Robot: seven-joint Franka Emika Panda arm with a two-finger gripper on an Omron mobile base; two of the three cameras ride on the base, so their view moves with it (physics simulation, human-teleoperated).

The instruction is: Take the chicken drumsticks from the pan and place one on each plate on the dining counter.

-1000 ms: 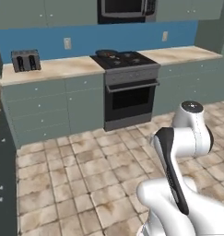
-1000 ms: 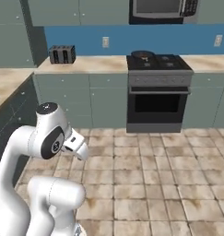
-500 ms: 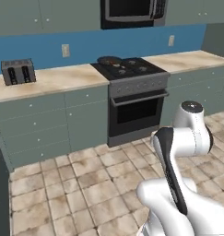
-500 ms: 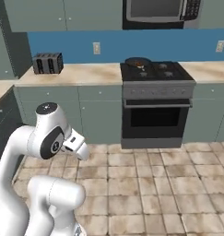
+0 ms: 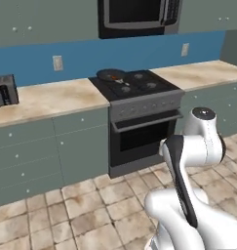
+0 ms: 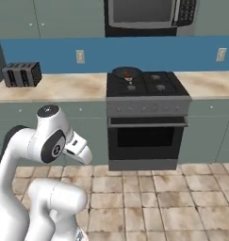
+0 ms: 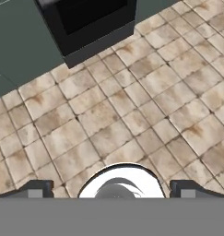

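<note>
Clearly, the pan (image 5: 110, 74) is seen on the back left burner of the stove (image 5: 139, 88), and a small reddish-orange piece, probably one of the chicken drumsticks (image 6: 128, 75), is lying inside it. Whether a second piece is beside it cannot be told, because it is too small. The pan is round, shallow and black, and it is resting on the dark grates.

The stove is placed between two beige marble-patterned worktops (image 5: 51, 97) over grey-green cabinets (image 5: 37, 151). A black oven door (image 6: 146, 136) with a long metal handle is seen below the burners, and a dark microwave (image 6: 149, 14) is mounted above them. A grey toaster (image 6: 21, 74) is standing on the worktop, well apart from the stove to the left. White sockets (image 5: 57, 62) are set in the blue wall behind.

The floor (image 7: 132, 106) is covered with brownish stone tiles. Nothing is standing on it between the robot and the stove.

The gripper (image 7: 111, 189) is held apart at its widest, pointing down at the tiles, and nothing is between its two dark fingertips (image 7: 37, 188). The white arm (image 6: 45, 141) is folded near the base.
</note>
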